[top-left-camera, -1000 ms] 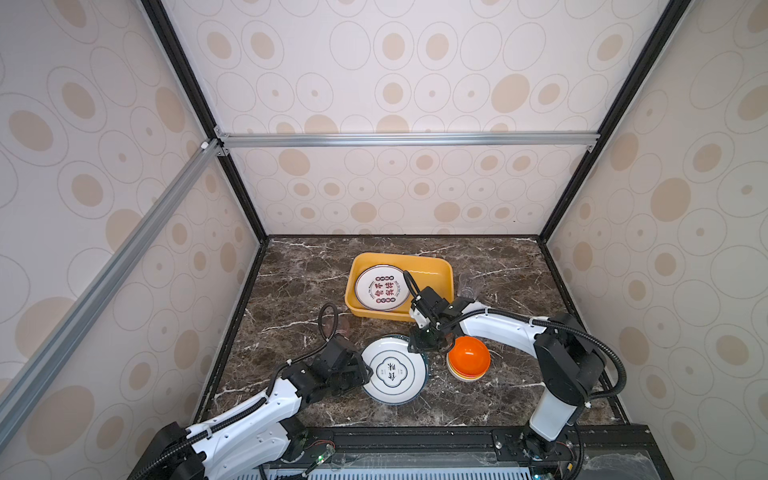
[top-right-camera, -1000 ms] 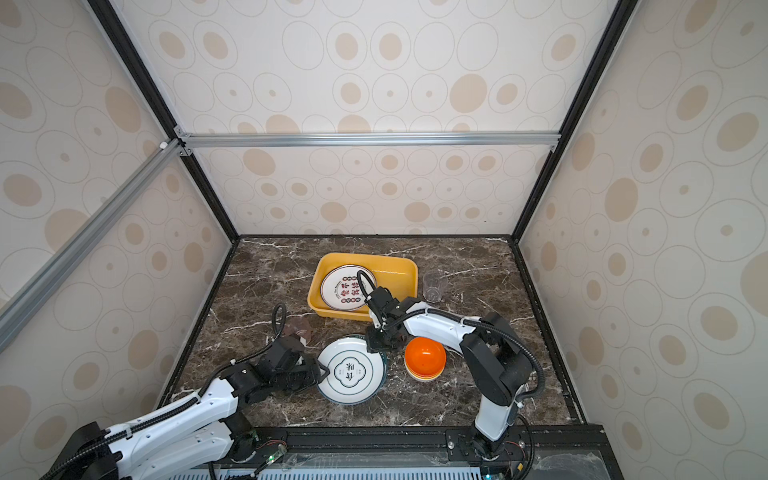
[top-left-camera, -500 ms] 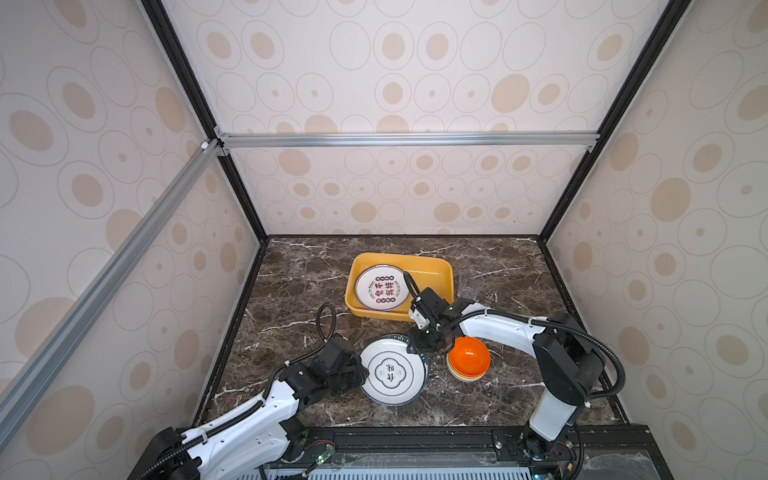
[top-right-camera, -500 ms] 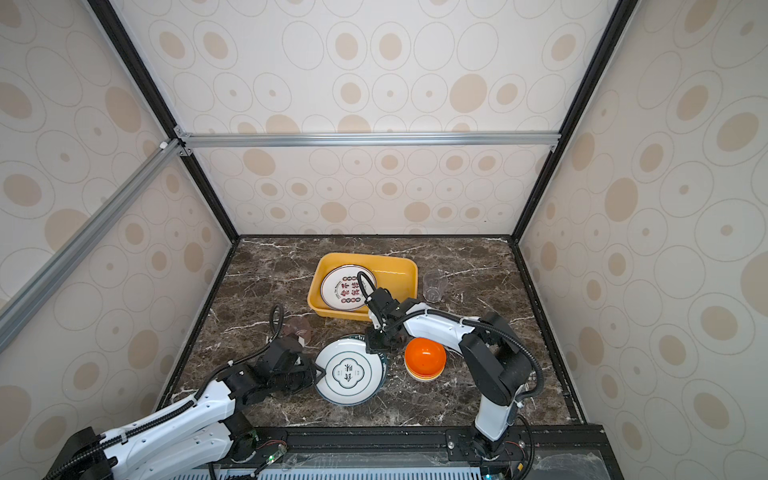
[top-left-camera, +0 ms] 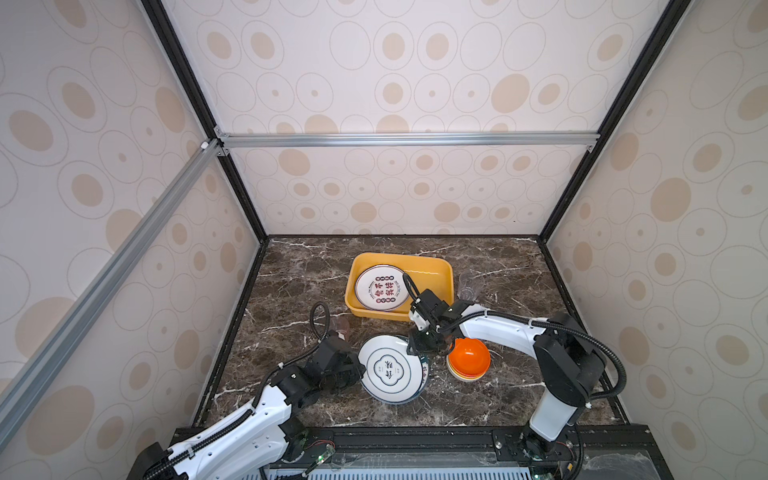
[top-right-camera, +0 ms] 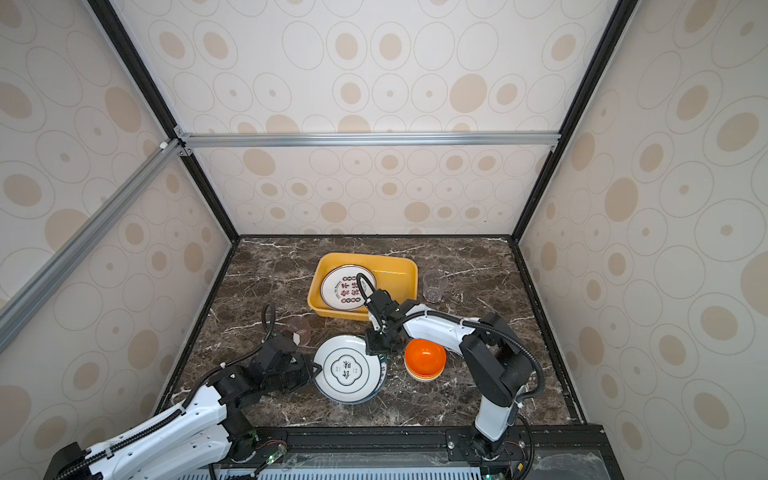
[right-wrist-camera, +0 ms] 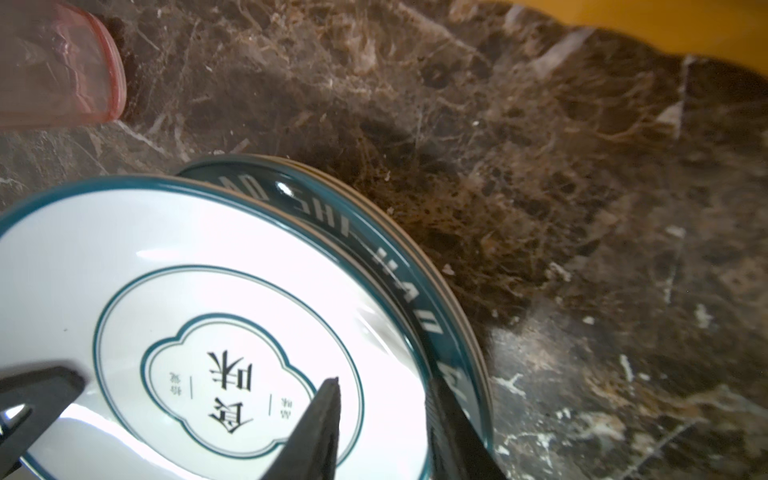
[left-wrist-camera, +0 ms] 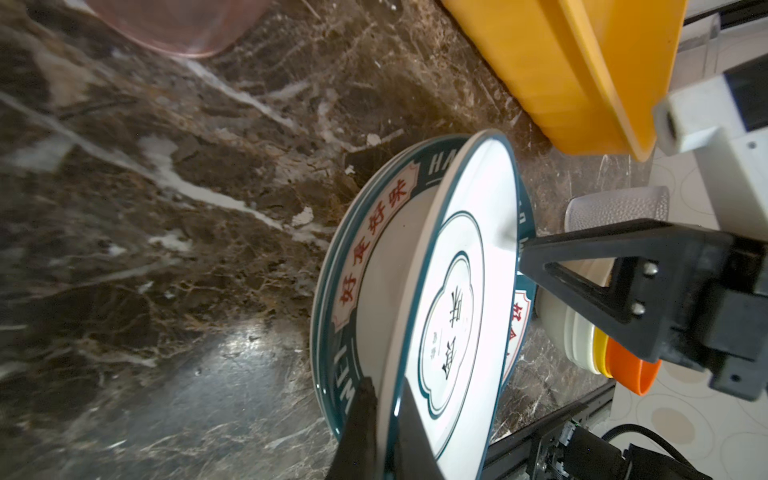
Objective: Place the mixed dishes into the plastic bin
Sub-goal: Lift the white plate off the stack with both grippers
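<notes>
While your left gripper [left-wrist-camera: 388, 399] is clamped on the near-left rim of the white plate [top-left-camera: 390, 370], that plate sits tilted, its gripped edge lifted off the green-rimmed plate [left-wrist-camera: 374, 232] lying under it on the desk [top-left-camera: 291, 291]. Your right gripper [top-left-camera: 419, 351] is at the plate's far-right edge with its jaws apart, one finger [right-wrist-camera: 320, 428] over the face and the other outside the rim; you cannot tell whether they press on it. That gripper and its arm lie between the plates and the yellow bin [top-left-camera: 436, 270], whose near wall is just beyond them. A plate with red and black characters [top-left-camera: 382, 287] leans in the bin's left half. Just right of the plates stands a stack of bowls [top-left-camera: 468, 357], orange on top with yellow and off-white below. A clear cup [top-left-camera: 469, 284] stands right of the bin, and a pinkish cup [top-right-camera: 299, 328] is just beyond your left arm. The held plate shows black characters, seemingly 食味, inside a clover-shaped green outline. On the lower plate you can read "SHI HAO" in pale letters on the dark rim, plus red characters on a cream label.
</notes>
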Robot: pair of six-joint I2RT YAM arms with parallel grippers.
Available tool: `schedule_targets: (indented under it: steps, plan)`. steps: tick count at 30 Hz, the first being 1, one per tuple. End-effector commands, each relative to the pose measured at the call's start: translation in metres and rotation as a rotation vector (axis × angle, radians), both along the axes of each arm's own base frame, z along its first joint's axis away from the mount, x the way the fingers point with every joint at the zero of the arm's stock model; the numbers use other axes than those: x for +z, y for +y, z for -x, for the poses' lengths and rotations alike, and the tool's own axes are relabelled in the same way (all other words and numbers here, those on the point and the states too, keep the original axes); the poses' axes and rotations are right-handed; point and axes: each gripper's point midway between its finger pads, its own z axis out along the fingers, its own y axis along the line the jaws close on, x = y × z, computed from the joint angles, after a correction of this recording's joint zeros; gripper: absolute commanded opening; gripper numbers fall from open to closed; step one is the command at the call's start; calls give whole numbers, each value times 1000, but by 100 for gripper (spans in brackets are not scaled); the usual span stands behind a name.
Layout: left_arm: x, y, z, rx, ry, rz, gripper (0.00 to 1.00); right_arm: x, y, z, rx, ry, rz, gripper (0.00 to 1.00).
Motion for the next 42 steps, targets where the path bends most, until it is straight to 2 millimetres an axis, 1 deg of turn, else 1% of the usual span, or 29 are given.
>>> schedule_targets:
  steps: [1, 4, 10, 16, 21, 23, 27, 33, 38, 42]
  plan:
    - [27, -2, -8, 5, -67, 14, 2, 20, -7, 3, -3, -46, 10, 38]
    - [37, -1, -11, -3, -93, 3, 0, 31, -9, 0, -18, -77, 3, 39]
    - [56, -6, -16, -13, -134, 27, 0, 51, -15, -6, -46, -128, -13, 39]
    - [84, -11, -23, -20, -196, 64, 0, 75, -29, -14, -107, -177, -54, 39]
    - [100, -13, -32, -11, -237, 77, 0, 97, -41, -22, -167, -214, -128, 40]
    - [104, -15, -38, -7, -254, 92, 0, 102, -47, -26, -191, -226, -150, 41]
    - [115, -21, -52, 0, -284, 131, 0, 108, -56, -32, -239, -232, -183, 41]
    - [134, -29, -73, -2, -323, 184, 0, 109, -63, -41, -303, -222, -254, 42]
    - [145, -33, -87, -1, -340, 247, 0, 107, -66, -45, -330, -197, -308, 42]
    - [150, -36, -95, -3, -345, 289, 0, 114, -64, -50, -354, -206, -389, 42]
